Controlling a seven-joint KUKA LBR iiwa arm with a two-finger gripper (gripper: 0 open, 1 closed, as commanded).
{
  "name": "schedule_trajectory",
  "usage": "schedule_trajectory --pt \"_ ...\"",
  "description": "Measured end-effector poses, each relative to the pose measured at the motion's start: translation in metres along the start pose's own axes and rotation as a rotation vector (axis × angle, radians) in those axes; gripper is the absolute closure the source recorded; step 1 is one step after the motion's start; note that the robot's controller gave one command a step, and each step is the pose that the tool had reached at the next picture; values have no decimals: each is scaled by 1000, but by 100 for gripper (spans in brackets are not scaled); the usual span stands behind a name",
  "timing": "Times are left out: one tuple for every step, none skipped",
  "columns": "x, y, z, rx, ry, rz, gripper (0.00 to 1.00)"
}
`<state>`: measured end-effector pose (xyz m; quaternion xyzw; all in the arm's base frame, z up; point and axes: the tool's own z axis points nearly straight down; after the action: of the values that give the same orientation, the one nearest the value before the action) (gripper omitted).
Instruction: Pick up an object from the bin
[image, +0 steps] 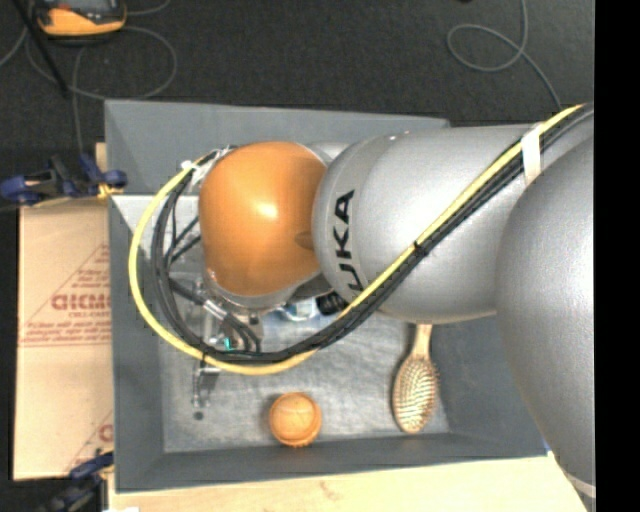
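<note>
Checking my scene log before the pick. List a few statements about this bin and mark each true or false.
1. An orange ball lies near the lower wall of the bin in the camera view. True.
2. The hairbrush lies left of the ball. False: it lies to the ball's right.
3. The hand holds the ball. False: the hand hangs to the left of the ball, apart from it.
4. The hairbrush's handle points toward the top of the view, its head toward the bottom. True.
5. The ball and the hairbrush touch. False: bare bin floor shows between them.
</note>
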<state>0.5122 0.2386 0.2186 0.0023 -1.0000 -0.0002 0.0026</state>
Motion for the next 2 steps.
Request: schedule_trajectory --pt "-2 -1 -4 -2 -8 4 0" --pt "9 -41 25 -4 -10 20 0"
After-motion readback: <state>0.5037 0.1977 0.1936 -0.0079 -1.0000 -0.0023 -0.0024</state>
